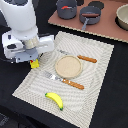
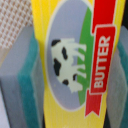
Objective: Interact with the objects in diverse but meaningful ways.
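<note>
Gripper (image 1: 34, 61) around one butter block (image 2: 75, 65).

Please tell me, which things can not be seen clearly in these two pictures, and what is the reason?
- Gripper: exterior view, the arm's white body hides most of it.
- Butter block: wrist view, cut off by the picture's edges; exterior view, only a yellow corner shows under the arm.
- Pots' contents: exterior view, too small and blurred.
- Bowl: exterior view, cut by the edge.
- Banana, plate: outside the wrist view.
</note>
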